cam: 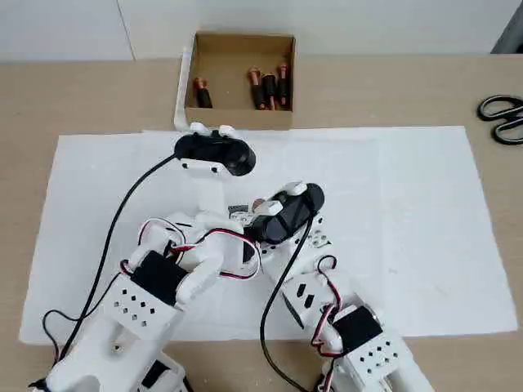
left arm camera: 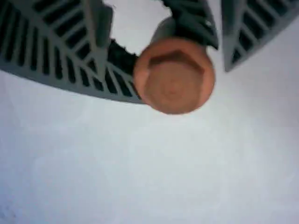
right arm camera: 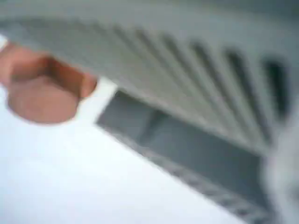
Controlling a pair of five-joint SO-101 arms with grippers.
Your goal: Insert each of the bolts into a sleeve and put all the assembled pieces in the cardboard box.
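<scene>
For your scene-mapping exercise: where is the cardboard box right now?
In the high view, the cardboard box sits on the table at the white sheet's far edge, well left of the scissors.

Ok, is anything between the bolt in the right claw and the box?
Nothing visible. The right claw, holding the bolt, hangs over the middle of the paper; only the box's near wall lies ahead. Four pieces lie inside, with bare floor between them.

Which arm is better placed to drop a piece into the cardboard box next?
Probably right: the right gripper holds a bolt over the middle of the paper; the left gripper is empty.
</scene>
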